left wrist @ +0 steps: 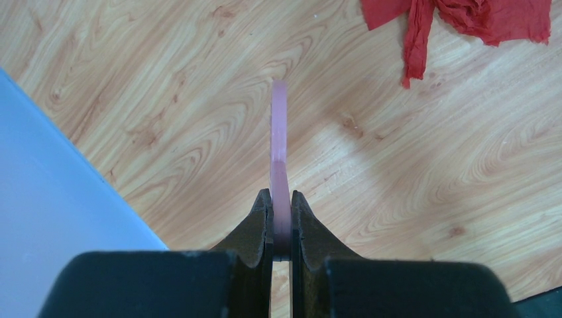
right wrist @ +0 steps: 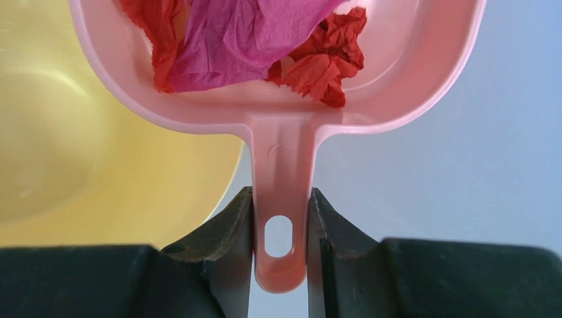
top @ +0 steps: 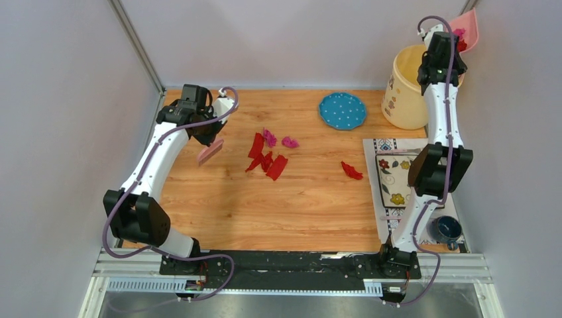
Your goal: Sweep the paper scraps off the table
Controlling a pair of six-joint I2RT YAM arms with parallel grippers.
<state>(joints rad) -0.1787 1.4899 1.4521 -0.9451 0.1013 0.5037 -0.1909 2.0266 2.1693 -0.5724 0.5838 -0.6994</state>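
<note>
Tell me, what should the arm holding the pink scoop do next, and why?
Probably ease the dustpan further over the yellow bucket, ready to tip. The right gripper is shut on its handle, paper scraps lie inside, and in the wrist view only one side of the pan overlaps the bucket's mouth.

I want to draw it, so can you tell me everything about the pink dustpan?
The dustpan is pale pink, smooth-looking plastic: a shallow scoop with a raised rim and a flat handle with an oval hole near its end. The right arm's fingers pinch that handle from both sides, holding it up in the air beside the yellow bucket. Crumpled red and magenta paper scraps lie in the scoop. Whether it touches the bucket I cannot tell.
</note>
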